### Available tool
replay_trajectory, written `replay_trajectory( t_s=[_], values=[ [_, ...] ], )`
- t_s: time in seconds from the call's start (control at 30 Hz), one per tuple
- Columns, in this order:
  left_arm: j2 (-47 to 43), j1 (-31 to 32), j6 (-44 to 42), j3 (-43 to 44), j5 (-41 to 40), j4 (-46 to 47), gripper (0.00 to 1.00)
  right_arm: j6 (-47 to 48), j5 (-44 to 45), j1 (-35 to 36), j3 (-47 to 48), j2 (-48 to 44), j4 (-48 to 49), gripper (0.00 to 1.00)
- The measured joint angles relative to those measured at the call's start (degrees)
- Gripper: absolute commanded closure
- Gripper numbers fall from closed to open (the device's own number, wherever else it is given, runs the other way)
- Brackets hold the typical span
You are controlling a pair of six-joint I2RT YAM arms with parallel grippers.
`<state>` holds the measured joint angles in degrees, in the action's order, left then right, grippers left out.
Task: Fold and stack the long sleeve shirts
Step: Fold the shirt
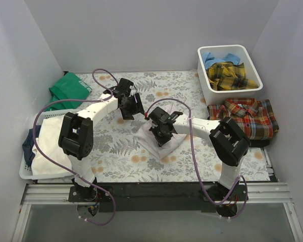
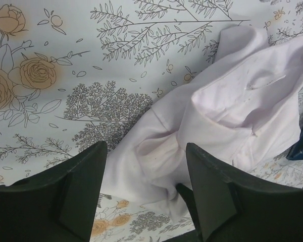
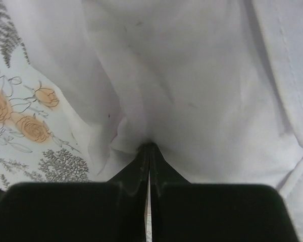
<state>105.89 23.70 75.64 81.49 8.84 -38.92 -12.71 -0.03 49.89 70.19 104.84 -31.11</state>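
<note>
White shirt [image 1: 150,146] lies bunched near the middle of your floral-covered worktop [image 1: 116,151]. Your right hand [image 3: 150,146] is down on it, and the wrist view shows both fingers pressed together with a pinch of the white cloth gathered at their tips. Your left hand [image 2: 144,151] sits just beside the shirt's far left edge. Its fingers stand apart with nothing clamped between them. It looks to be clear of the cloth, though from that angle you cannot be sure it is not brushing a fold.

On your right, the red-orange plaid shirt [image 1: 247,116] lies folded at the worktop's edge. Behind it stands the white bin [image 1: 256,80], holding the yellow plaid shirt [image 1: 230,74] with the light blue shirt [image 1: 212,58] tucked at the back. A green cloth [image 1: 68,86] lies at the far left, and a basket [image 1: 26,173] of white and dark cloth sits near your left arm.
</note>
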Motion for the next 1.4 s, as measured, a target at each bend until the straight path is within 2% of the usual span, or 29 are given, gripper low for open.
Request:
replay_trajectory(
  t_s=[0.2,0.3,0.37,0.5,0.6,0.77,0.93,1.23,1.4],
  values=[
    [0.94,-1.51,0.02,0.31,0.04,-1.49,0.36,1.84,-3.74,1.05,-0.35,-0.35,2.38,0.99],
    [0.98,-2.84,0.04,0.48,0.20,-2.49,0.36,1.01,-1.79,1.18,-0.61,-2.99,3.67,0.99],
    [0.98,-3.56,0.02,0.81,0.44,-3.04,0.36,-0.28,0.70,0.70,-0.92,-6.97,4.59,0.95],
    [0.72,-3.65,-0.79,0.83,2.95,-3.04,0.37,-3.93,5.38,-3.17,-1.20,-16.11,7.21,0.92],
    [-0.24,-1.25,-2.40,0.15,4.79,-2.51,0.39,-6.67,5.92,-9.18,-1.07,-18.67,7.34,0.93],
    [-2.45,5.97,-3.91,-2.99,7.87,-0.50,0.39,-7.72,4.81,-18.62,-0.68,-13.68,5.07,0.94],
    [-3.67,11.61,-4.33,-5.31,11.69,1.92,0.41,-8.00,2.03,-20.92,-0.15,-7.69,1.62,0.97],
    [-3.67,13.07,-4.35,-14.91,9.51,2.10,0.41,-8.39,-1.25,-23.82,0.66,-3.87,-0.09,0.98],
    [-3.67,13.00,-4.70,-15.89,5.51,-0.11,0.41,-8.35,-1.22,-24.39,0.35,-4.33,-0.28,0.98]
  ],
)
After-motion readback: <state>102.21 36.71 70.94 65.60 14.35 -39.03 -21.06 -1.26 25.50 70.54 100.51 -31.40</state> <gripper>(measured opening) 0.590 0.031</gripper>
